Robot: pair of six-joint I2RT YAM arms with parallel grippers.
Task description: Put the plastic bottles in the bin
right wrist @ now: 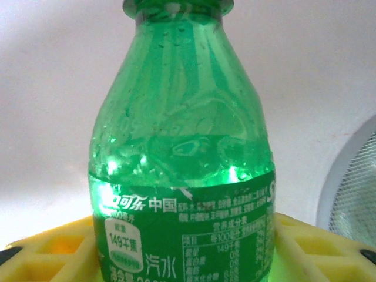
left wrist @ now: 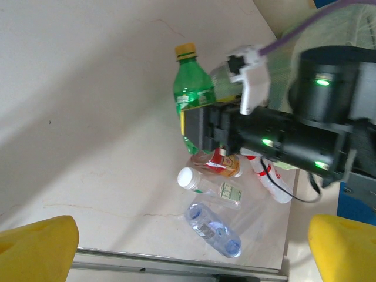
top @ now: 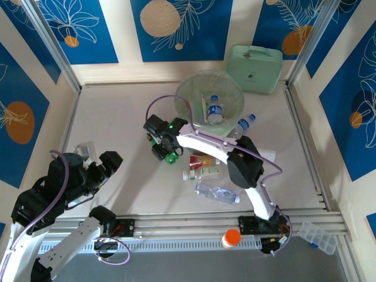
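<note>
Green btl [right wrist: 182, 147] clamped in R claw [right wrist: 182, 254], L claw [left wrist: 191, 249] wide open, blue-cap btl [top: 215, 111] in bin [top: 192, 88]

The green bottle [right wrist: 179, 147] is cropped at cap and base.

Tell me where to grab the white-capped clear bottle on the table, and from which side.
Take the white-capped bottle at mid-body, straight down from above, closing across its width. It lies on its side with other bottles close beside it, so a side approach looks blocked.
</note>
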